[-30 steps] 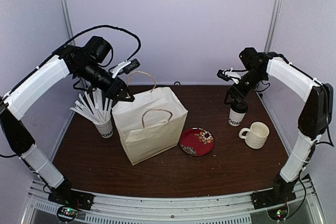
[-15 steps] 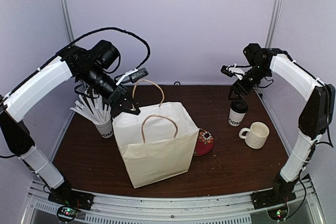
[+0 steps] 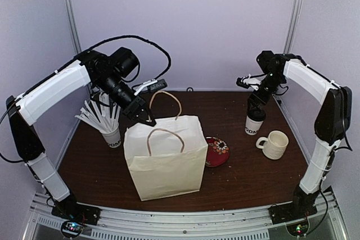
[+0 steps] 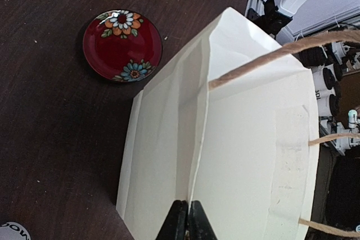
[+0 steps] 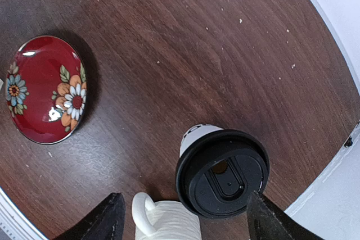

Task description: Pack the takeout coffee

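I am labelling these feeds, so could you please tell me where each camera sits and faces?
Top external: high behind the bases, looking down across the table; both arms show.
Left wrist: above the paper bag, looking down; shut left tool pinches its rim.
Right wrist: above the lidded coffee cup, looking down; open right tool shows.
Both wrist views share the red plate.
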Action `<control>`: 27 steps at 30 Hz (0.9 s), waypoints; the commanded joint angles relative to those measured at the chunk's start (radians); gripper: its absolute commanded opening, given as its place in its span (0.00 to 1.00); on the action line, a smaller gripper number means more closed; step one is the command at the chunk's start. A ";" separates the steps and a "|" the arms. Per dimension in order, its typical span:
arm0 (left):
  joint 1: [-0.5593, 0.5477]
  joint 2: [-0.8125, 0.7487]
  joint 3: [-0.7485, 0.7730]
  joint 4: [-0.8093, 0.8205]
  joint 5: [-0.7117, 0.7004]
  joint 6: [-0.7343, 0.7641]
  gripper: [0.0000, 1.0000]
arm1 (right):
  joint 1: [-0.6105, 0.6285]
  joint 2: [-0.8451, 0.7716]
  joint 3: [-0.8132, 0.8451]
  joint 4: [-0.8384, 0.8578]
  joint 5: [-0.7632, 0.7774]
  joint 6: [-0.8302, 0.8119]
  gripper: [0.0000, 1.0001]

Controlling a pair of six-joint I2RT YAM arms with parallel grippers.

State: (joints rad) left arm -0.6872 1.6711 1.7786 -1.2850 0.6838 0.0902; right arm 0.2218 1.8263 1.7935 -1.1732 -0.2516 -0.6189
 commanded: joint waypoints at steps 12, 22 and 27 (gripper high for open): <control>0.002 -0.041 0.034 0.096 -0.159 0.031 0.50 | -0.061 0.102 0.033 -0.021 0.170 -0.037 0.82; 0.002 -0.072 -0.007 0.124 -0.165 0.033 0.52 | -0.075 0.195 0.129 -0.094 0.125 -0.053 0.87; 0.002 -0.076 -0.016 0.124 -0.157 0.036 0.52 | -0.082 0.239 0.186 -0.139 0.072 -0.048 0.83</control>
State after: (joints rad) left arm -0.6872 1.6260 1.7767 -1.1992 0.5282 0.1112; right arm 0.1528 2.0361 1.9240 -1.2537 -0.1356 -0.6682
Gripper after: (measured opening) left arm 0.520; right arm 0.852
